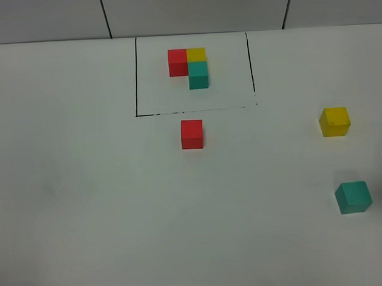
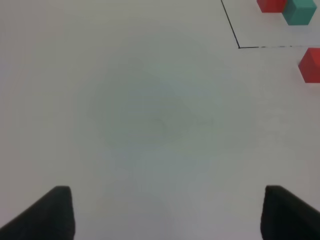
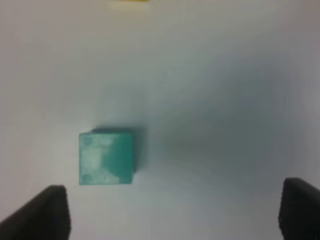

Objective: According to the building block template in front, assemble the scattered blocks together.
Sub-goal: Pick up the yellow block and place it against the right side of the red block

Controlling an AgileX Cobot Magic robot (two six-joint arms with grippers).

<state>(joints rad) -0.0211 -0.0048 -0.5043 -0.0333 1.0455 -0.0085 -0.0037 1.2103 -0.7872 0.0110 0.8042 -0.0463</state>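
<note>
Obs: right gripper [image 3: 175, 200] open, empty. Teal-green matte cube [image 3: 106, 157] sits on the white surface [image 3: 225, 75] just ahead of its fingertips, off-centre toward one finger, not between them. Right arm is nearer. The left gripper [image 2: 167, 200] is open, empty, well apart from the cube.

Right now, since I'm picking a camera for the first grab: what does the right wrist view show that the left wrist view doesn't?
Right wrist only: the loose teal cube, an edge of the yellow cube, and the open right gripper. Left wrist only: the loose red cube, a corner of the frame, part of the template, and the open left gripper. Shared: just the white table; no cube appears in both.
</note>
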